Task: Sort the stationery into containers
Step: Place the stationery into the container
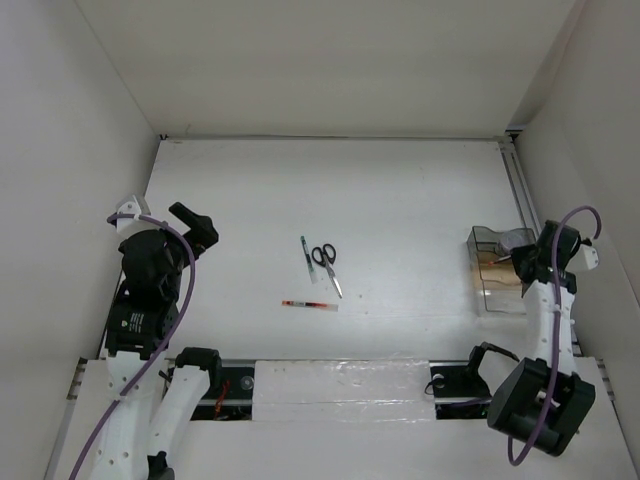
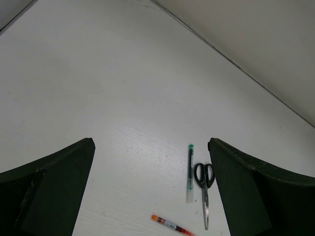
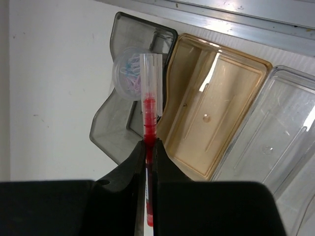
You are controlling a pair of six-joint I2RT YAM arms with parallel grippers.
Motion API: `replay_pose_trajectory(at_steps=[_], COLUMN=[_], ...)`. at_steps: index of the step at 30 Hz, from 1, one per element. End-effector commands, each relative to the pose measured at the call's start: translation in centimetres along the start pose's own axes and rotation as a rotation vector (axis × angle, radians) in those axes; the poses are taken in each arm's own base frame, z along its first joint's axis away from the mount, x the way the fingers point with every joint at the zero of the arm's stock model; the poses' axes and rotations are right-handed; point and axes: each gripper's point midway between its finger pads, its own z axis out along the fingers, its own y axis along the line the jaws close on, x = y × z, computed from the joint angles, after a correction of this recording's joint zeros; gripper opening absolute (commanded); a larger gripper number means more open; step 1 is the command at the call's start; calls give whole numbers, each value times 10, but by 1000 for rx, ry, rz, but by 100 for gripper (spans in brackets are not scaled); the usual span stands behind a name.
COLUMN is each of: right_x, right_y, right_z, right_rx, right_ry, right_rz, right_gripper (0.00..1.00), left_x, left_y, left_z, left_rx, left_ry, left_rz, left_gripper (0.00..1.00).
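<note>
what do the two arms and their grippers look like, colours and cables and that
Both are built alike. The left arm and right arm have white link segments joined by bulky black joint housings. A thin purple cable loops along each arm, and a small white tag sits near each wrist. The left gripper and right gripper have matte black, wedge-shaped fingers.

left half: open table (image 1: 230, 190) | centre: scissors (image 1: 324, 262) beside green pen (image 1: 304, 252) | right edge: containers (image 1: 497, 272) beside rail (image 1: 521, 195)
</note>
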Motion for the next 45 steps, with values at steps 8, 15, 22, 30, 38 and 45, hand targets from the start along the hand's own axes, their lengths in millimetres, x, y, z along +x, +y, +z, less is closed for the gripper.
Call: replay_pose_trajectory(at_steps=[8,15,22,30,38,45], right_x=[-8,1,0,-1,-15,16], right_y=[-17,-23,-20,-16,57,141], right_z=[5,15,11,11,-41,-112], right_rx=[48,59,16,10,-356,-640], right_ry=[-90,-70,-90,-79,-80,-52], right_rz=[61,57,66,57,-26,-325], right_gripper=[0,10,32,67,77,95], left_x=[-3,-3,-2,-1,-3,-4], left_y=[-5,-5,-4,-6,-7,-6], left_z=[2,2,4,4,4,4], left_rx=[19,19,14,22,27,19], left_ry=[-14,-14,-7,-2,-9,-14], left_rz=[-15,-15,-4,-4,-6,-6], left_gripper=[100,100,100,100,100,100])
